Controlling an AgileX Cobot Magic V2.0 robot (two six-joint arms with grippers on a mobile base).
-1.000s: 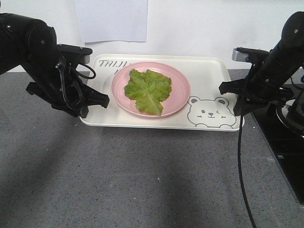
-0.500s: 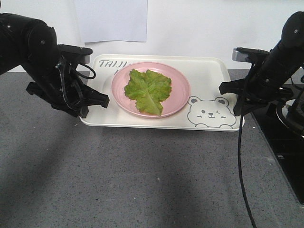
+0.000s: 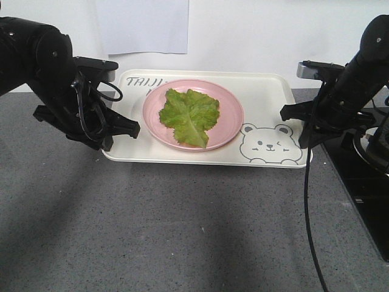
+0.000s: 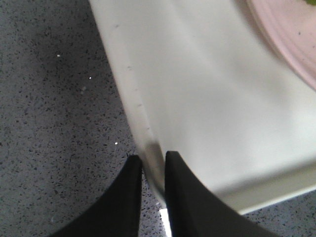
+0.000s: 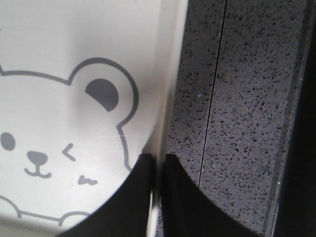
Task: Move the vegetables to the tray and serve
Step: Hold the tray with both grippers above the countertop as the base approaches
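Countertop (image 3: pixel 182 231), grey and speckled, fills the near part of the front view, and nothing lies on it before the tray (image 3: pixel 270 100). The tray lies with its long axis running left to right between the two arms, so each arm meets one short end. The left gripper (image 4: pixel 153 163) is closed to a narrow gap over the rim at the tray's left end, one finger outside on the counter side and one inside; the right gripper (image 5: pixel 158 165) holds the rim at the right end in the same way, just beside the ear of the bear drawing (image 5: pixel 59 143). Both arms are equally near to the tray, since each one already touches its own end (I judge that the coming move is a lift with both arms together, and it must stay level along this long axis). Farther back, in the middle of the tray, stands the pink plate (image 3: pixel 231 121), and the vegetables (image 3: pixel 189 115), one green leaf, lie on it, well apart from both grippers. A white paper (image 3: pixel 143 24) hangs on the wall behind.
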